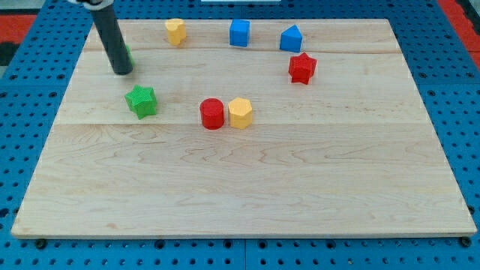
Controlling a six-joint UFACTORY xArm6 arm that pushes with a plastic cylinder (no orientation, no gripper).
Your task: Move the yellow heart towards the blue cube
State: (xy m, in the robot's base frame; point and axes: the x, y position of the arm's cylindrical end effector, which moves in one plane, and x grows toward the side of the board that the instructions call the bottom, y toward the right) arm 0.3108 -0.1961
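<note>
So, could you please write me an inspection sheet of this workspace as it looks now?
Surface: wooden board, flat, lying on a blue pegboard.
Job's things: yellow heart near the view's top; blue cube to its right, apart from it.
Clutter: blue wedge; red star; red cylinder close beside a yellow block; green star; a green block mostly hidden behind the rod.
Grippers: none; my tip is at the view's upper left, above the green star, left of and below the yellow heart, not touching it.
Cables: nothing seen.
Surroundings: red areas at the top corners.
</note>
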